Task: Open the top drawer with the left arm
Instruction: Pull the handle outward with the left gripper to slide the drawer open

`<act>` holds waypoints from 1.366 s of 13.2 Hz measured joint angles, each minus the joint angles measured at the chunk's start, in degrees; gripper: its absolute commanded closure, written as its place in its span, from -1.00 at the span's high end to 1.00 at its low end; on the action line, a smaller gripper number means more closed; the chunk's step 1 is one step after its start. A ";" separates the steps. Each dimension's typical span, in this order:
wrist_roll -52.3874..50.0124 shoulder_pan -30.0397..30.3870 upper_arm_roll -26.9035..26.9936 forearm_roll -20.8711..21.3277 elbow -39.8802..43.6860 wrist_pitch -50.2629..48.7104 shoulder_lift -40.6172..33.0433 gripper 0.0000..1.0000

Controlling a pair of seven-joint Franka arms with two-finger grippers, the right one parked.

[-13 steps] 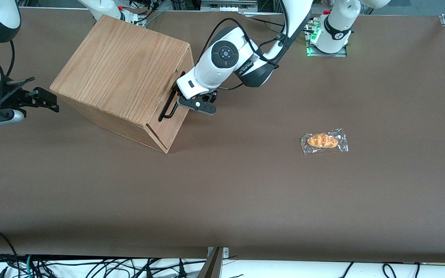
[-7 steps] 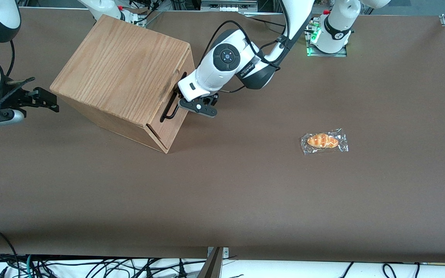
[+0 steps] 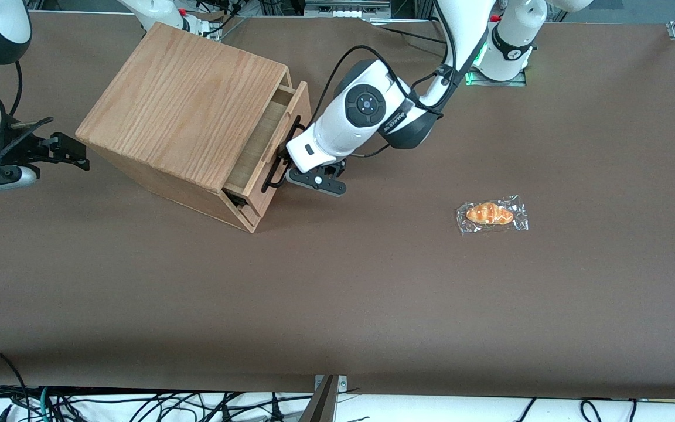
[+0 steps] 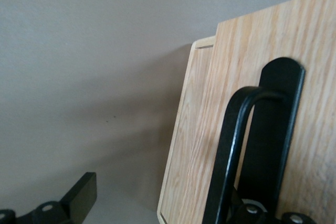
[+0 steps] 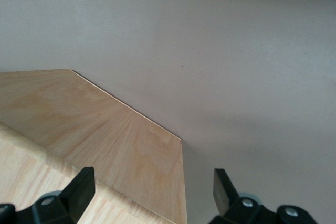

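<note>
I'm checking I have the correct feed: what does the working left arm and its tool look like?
The left arm is white with bulky rounded joints, a dark grey round cap and a dark grey wrist band with small white lettering. Black cables loop along it. Its tool, at the top drawer handle, is small, black and two-fingered, with silver screw heads.

Brown table point(image 3: 372, 305), plastic-wrapped pastry point(image 3: 491, 214) toward the working arm's end; tangled cables point(image 3: 138, 404) along the table's near edge
</note>
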 measured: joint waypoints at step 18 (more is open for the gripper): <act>6.99 7.09 -0.53 0.00 0.52 -5.25 -0.14 1.00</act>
